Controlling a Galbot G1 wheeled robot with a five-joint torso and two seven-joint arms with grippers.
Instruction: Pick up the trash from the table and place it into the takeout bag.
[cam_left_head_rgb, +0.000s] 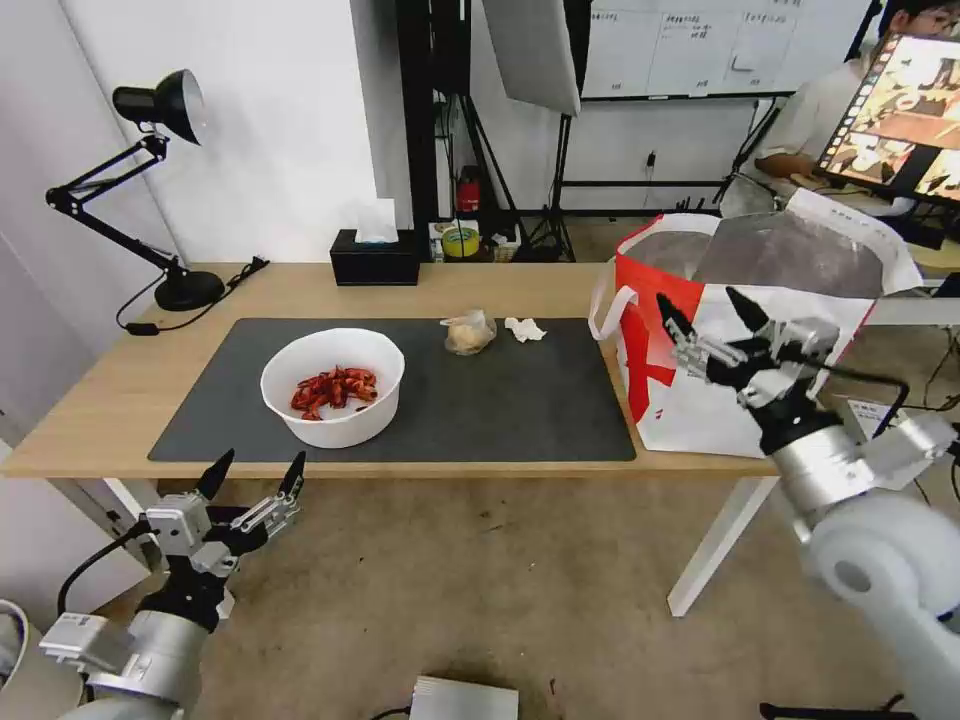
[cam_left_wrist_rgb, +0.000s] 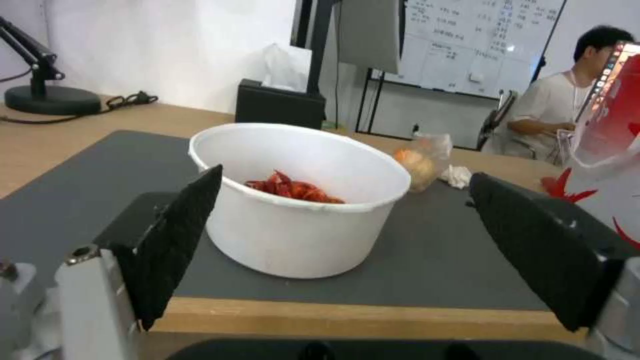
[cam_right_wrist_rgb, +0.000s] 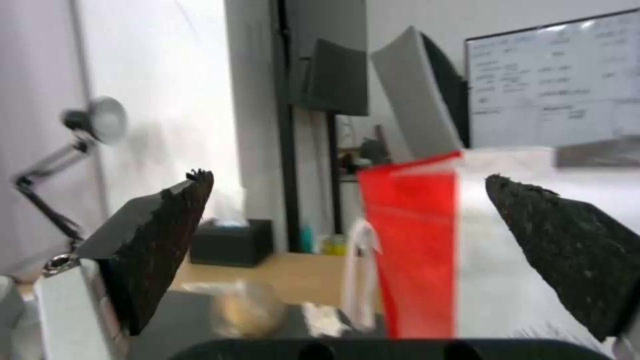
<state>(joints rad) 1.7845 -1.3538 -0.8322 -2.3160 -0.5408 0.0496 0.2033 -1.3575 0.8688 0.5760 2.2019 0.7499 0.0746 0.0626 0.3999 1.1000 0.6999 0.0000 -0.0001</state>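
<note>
Jaws on both arms stood wide apart and held nothing. From where I stood, the left gripper (cam_left_head_rgb: 252, 474) hung level just in front of the near edge of the worktop (cam_left_head_rgb: 90, 410), pointing forward at the white bowl (cam_left_head_rgb: 333, 386), which sat straight ahead of its jaws on the grey mat (cam_left_head_rgb: 520, 400), not touched by either one. The right gripper (cam_left_head_rgb: 712, 308) hovered higher, its jaws just in front of the takeout bag (cam_left_head_rgb: 700, 400), which stood open at the right end of the worktop.

The bowl looked to be the step in hand, judging by how squarely the left jaws faced it. To do it well, I would say the arm needed to move forward over the worktop edge first, then take the bowl by one wall of the rim, one jaw inside and one outside, since the whole bowl seemed wider than the opening. It ought to be kept level, or the red shells (cam_left_head_rgb: 334, 389) would spill onto the mat.

Counting the trash on the worktop: one bowl with its heap of shells, one small clear bag with a beige lump (cam_left_head_rgb: 468, 332) and one crumpled tissue (cam_left_head_rgb: 525, 329), the last two lying close together beyond the bowl, between the two sets of jaws. I saw one takeout bag. One black tissue box (cam_left_head_rgb: 375, 258) and one desk lamp (cam_left_head_rgb: 150, 190) sat at the far edge, well away from both grippers.
</note>
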